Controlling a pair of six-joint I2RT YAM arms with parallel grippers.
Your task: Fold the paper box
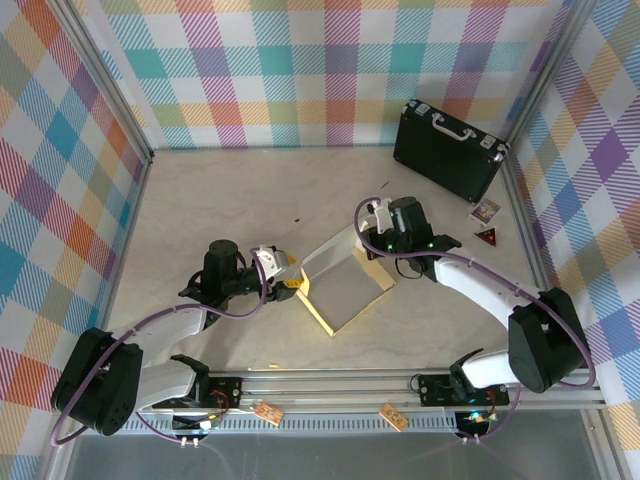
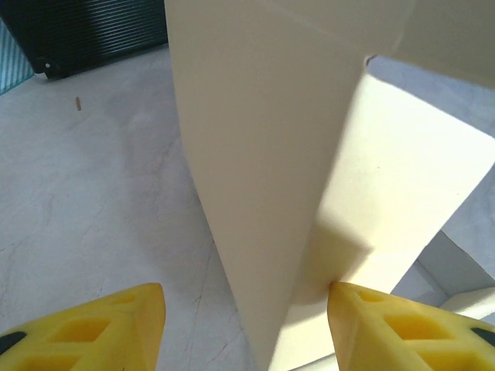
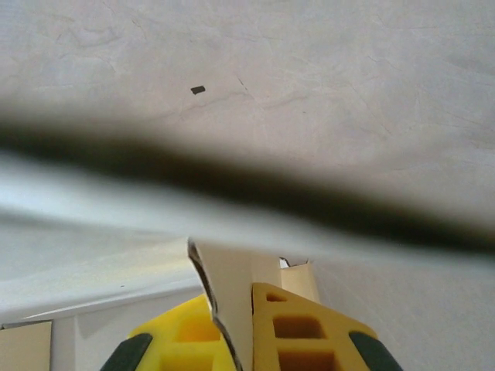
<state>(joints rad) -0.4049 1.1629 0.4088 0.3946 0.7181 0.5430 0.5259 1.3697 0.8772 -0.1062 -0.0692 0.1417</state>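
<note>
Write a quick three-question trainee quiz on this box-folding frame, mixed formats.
1. True or false: the right jaws are shut on a flap of the paper box.
2. Where does the black briefcase stand? A) far right corner B) near left corner C) on top of the box
3. Fill in: the left jaws stand ____ around an upright wall of the box.
Key: 1 true; 2 A; 3 open.
</note>
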